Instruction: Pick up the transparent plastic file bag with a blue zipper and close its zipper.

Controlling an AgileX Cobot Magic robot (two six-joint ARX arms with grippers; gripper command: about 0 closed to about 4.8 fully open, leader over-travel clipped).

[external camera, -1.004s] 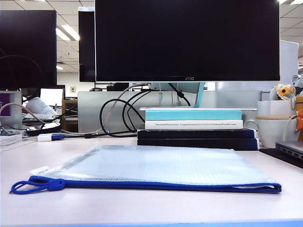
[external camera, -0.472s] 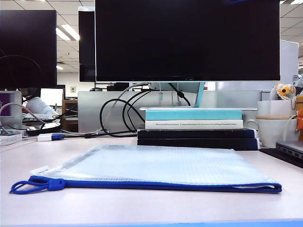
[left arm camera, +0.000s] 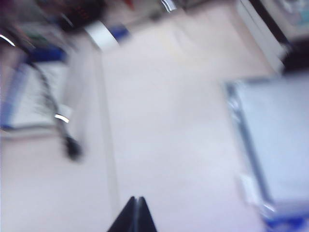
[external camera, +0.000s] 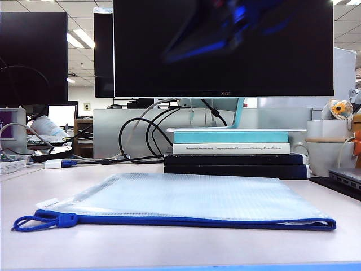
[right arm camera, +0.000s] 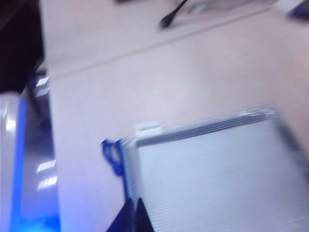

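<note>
On the pale tabletop point(external camera: 169, 248), in front of the stacked books point(external camera: 234, 152), the file bag point(external camera: 186, 197) lies flat, its mesh-patterned translucent face upward. The zipper point(external camera: 192, 221) runs along the bag's long edge farthest from the books, a narrow blue strip spanning the whole side. At one end of that strip sits the blue slider with its looped cord pull point(external camera: 39, 222), resting on the tabletop just beyond the bag's corner. What the bag holds cannot be made out through the plastic; only a small white tab shows near the slider corner.

The stacked books stand behind the bag, apart from it: two dark volumes below, a white and a teal one above. Beyond them rises a large black monitor point(external camera: 223, 48), with looped black cables point(external camera: 141, 138) beside the books. A white mug point(external camera: 327, 152) stands beside the books, on the side away from the cables.

The left pincer point(left arm camera: 136, 215) hangs above bare tabletop, beside the bag's short edge, tips pressed together and empty. The right pincer point(right arm camera: 133, 215) hangs above the bag near its slider corner, tips likewise together, gripping nothing. Both wrist views are motion-blurred.
</note>
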